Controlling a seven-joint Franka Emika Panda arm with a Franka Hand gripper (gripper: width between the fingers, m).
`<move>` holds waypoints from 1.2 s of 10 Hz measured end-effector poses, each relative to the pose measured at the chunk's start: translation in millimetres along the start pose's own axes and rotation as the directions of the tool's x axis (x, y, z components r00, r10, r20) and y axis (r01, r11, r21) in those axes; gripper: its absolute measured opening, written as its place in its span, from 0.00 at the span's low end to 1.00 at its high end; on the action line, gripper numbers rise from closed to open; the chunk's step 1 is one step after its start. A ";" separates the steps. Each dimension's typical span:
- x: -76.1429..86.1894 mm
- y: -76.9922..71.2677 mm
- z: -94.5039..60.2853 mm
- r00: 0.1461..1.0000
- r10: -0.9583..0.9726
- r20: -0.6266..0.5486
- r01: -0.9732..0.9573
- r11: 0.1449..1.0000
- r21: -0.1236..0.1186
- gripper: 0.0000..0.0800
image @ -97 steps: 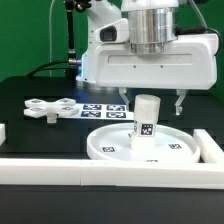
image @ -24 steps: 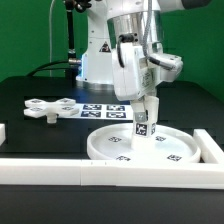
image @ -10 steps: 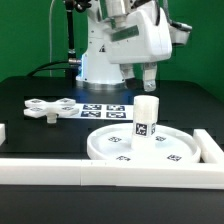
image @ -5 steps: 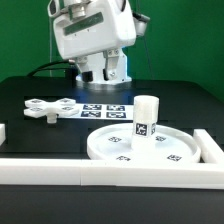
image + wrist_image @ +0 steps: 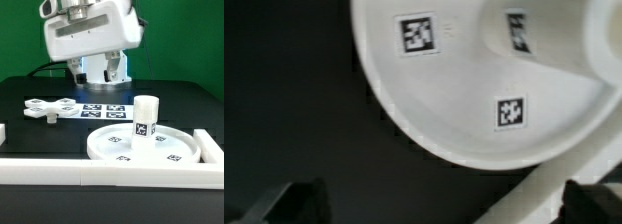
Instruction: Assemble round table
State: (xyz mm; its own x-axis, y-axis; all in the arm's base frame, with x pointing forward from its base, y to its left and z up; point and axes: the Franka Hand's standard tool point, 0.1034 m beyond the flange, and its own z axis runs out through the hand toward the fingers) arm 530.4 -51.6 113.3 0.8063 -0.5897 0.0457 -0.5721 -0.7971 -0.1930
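Note:
The large round disc (image 5: 148, 147) lies on the black table near the front, rim up. The short cylindrical leg (image 5: 147, 117) stands upright on its middle. The flat cross-shaped base (image 5: 47, 108) lies apart at the exterior view's left. My gripper (image 5: 97, 62) hangs high above the table, up and to the exterior view's left of the leg, touching nothing. In the wrist view the gripper (image 5: 441, 205) is open and empty. Its dark fingertips (image 5: 287, 203) stand wide apart over black table beside the disc (image 5: 473, 90), which shows several tags.
The marker board (image 5: 104, 111) lies flat behind the disc. White border rails run along the front (image 5: 100, 171), at the exterior view's right (image 5: 211, 148) and left (image 5: 3, 132). A rail also crosses the wrist view (image 5: 555, 192).
My gripper rose and swung to the exterior view's left. The leg stays upright on the disc. The base has not moved.

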 end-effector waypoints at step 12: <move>-18.6 71.0 14.2 0.774 -0.633 0.029 0.632 0.769 -0.094 0.81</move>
State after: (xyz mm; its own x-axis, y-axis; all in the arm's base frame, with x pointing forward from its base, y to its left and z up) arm 476.9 -95.4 84.8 0.9902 0.0517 0.1294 0.0557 -0.9981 -0.0273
